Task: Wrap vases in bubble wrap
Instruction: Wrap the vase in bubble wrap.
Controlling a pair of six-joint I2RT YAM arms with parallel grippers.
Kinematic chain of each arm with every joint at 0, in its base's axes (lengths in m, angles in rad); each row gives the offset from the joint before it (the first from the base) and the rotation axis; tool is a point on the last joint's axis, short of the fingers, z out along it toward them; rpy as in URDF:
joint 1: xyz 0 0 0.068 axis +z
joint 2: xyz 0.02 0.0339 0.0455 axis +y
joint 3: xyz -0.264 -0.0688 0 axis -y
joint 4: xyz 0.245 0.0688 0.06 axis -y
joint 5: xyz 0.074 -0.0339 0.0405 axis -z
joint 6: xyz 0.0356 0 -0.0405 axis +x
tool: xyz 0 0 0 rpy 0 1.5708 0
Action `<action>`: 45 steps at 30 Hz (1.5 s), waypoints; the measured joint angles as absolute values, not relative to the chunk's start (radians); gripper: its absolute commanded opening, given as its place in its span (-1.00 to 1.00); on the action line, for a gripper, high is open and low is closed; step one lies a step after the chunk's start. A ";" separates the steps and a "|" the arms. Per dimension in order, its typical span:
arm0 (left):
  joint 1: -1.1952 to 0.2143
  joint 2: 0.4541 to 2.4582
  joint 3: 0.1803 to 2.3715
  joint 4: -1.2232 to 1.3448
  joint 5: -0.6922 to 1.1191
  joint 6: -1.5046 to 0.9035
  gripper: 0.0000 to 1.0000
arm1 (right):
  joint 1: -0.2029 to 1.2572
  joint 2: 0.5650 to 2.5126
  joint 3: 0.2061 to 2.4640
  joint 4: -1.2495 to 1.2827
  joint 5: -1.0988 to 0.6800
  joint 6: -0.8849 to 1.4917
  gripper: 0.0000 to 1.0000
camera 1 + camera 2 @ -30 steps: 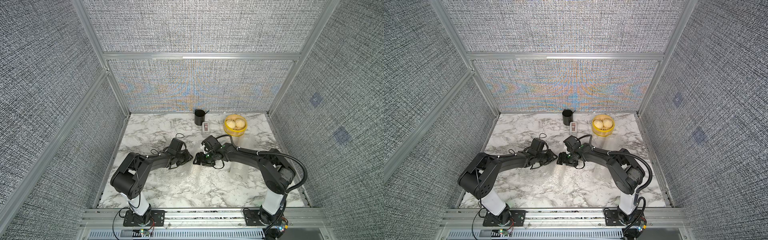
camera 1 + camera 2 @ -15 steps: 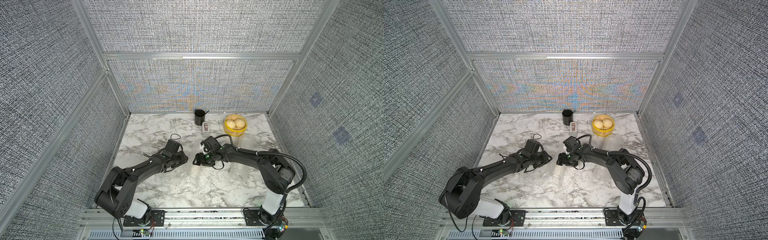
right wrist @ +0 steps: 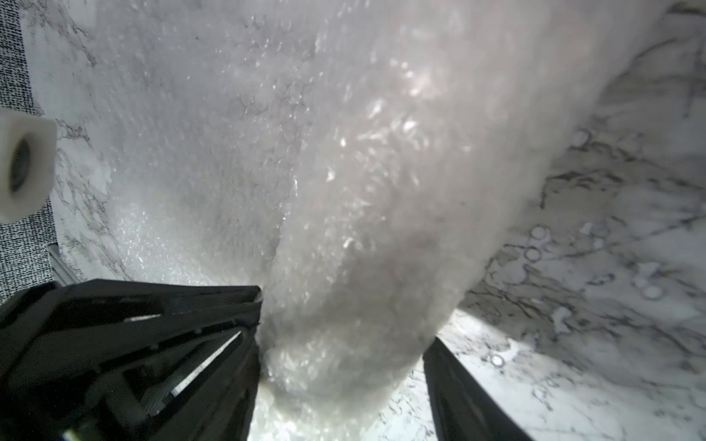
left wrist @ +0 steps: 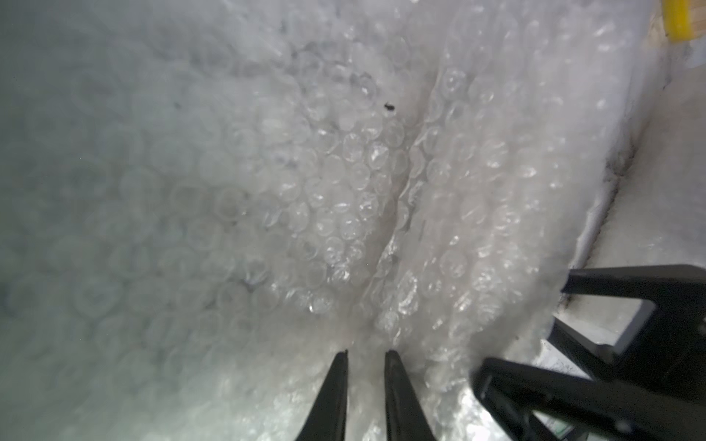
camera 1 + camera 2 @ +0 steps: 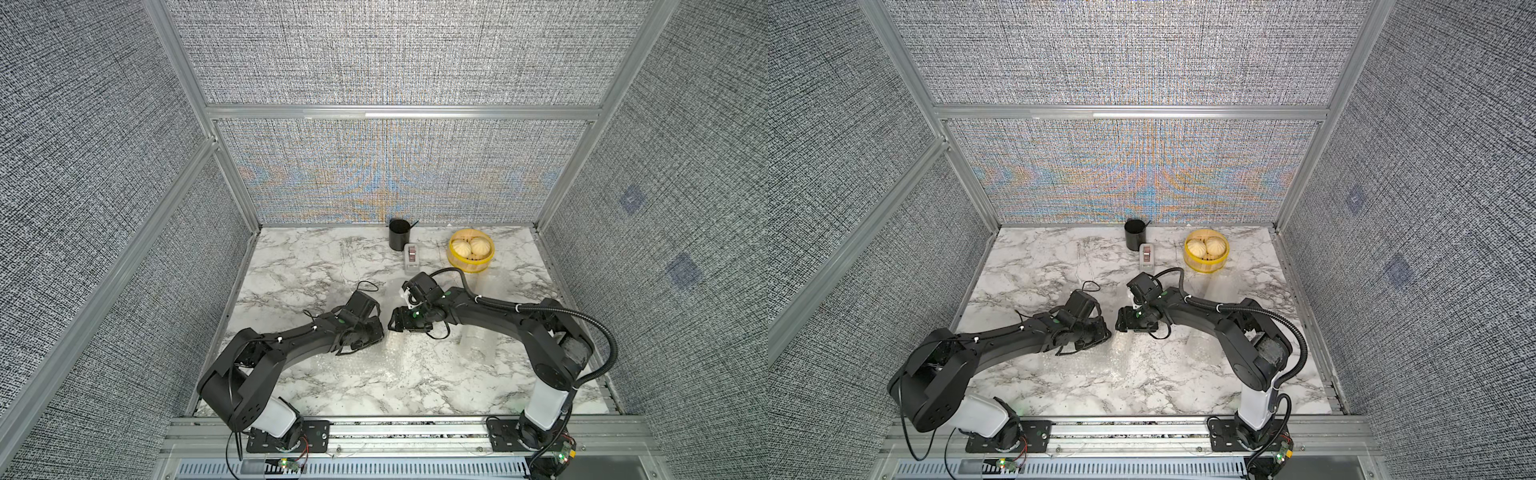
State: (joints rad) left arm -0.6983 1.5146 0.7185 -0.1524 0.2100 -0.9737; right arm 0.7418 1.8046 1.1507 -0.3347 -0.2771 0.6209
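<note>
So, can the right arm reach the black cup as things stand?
Probably not yet: the right gripper has the wrapped bundle between its jaws and must draw clear first. Beyond that the way to the black cup looks free, bar a small white box.

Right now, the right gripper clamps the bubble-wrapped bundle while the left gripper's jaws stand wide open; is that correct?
Not quite. In the left wrist view the left gripper has its jaws nearly together, with no bubble wrap pinched between them. The right gripper has the wrapped bundle between its jaws but does not clamp it.
</note>
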 measured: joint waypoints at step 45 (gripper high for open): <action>-0.605 1.744 0.993 -0.120 0.289 -1.027 0.28 | 0.767 1.810 1.176 -0.391 -0.208 0.554 0.37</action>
